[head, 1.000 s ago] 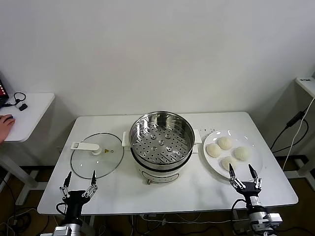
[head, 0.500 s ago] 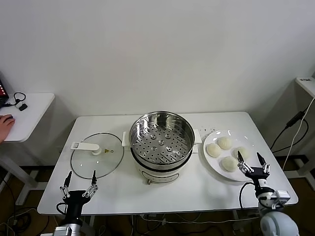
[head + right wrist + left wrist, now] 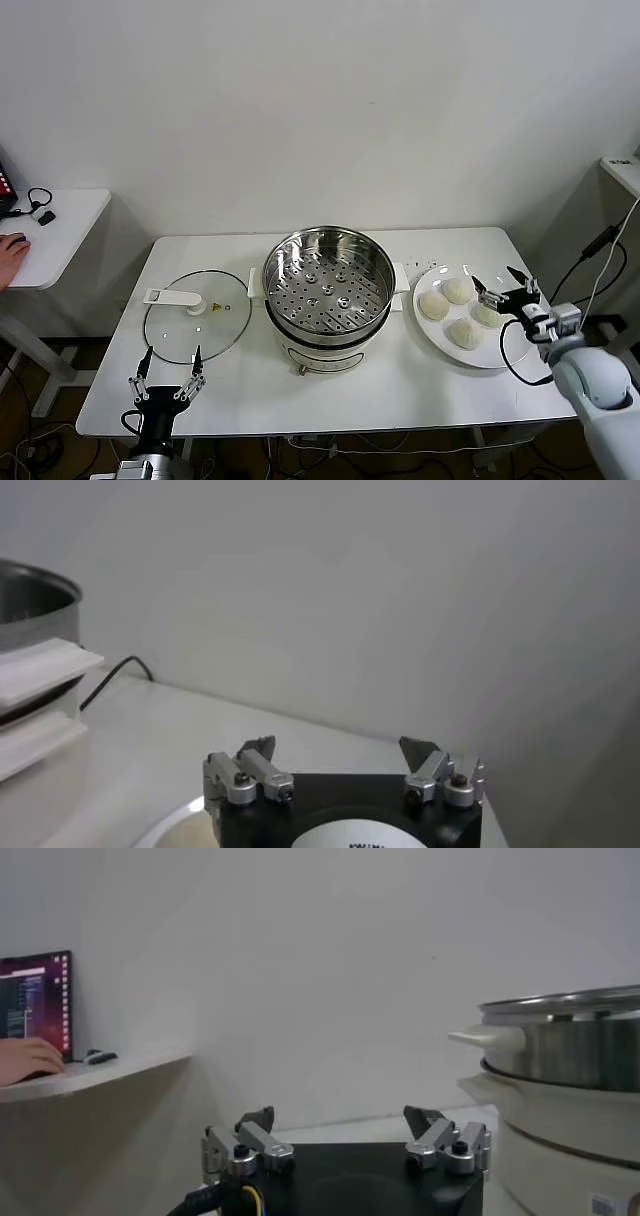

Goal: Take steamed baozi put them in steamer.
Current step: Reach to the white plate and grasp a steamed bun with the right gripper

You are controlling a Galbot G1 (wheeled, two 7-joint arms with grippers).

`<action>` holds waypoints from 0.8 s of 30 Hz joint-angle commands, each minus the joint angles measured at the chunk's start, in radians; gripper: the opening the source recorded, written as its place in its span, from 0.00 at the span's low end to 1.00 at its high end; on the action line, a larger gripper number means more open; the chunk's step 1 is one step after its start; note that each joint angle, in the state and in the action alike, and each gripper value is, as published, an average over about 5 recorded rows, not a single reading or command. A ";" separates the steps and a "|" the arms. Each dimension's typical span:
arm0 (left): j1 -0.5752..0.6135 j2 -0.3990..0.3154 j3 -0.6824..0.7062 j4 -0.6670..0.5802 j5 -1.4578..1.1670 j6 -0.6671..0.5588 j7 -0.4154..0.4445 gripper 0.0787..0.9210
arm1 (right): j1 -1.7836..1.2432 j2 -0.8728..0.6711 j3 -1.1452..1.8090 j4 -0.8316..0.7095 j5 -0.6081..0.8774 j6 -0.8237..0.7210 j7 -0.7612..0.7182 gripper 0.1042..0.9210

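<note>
The right hand (image 3: 498,287) hangs wide open over the white plate (image 3: 500,352), its fingers spread above the bun (image 3: 487,314) at the plate's right side, holding nothing. Four buns lie on that plate, right of the steel steamer (image 3: 327,283) on the bench (image 3: 400,385). The left hand (image 3: 168,380) waits open and empty at the bench's front edge, near the glass lid (image 3: 196,315)

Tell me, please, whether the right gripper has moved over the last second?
Yes. The right gripper has moved from the table's front edge up over the white plate, above the buns.
</note>
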 commanded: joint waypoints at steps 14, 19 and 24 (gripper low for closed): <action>0.021 -0.047 0.019 0.011 0.066 -0.051 0.006 0.88 | 1.375 -0.259 -1.500 -0.369 -0.166 0.107 -0.725 0.88; 0.021 -0.049 0.023 0.025 0.086 -0.068 0.008 0.88 | 1.563 -0.182 -1.764 -0.461 -0.193 0.260 -0.836 0.88; 0.022 -0.049 0.022 0.033 0.099 -0.078 0.011 0.88 | 1.697 -0.093 -1.952 -0.568 -0.220 0.412 -0.918 0.88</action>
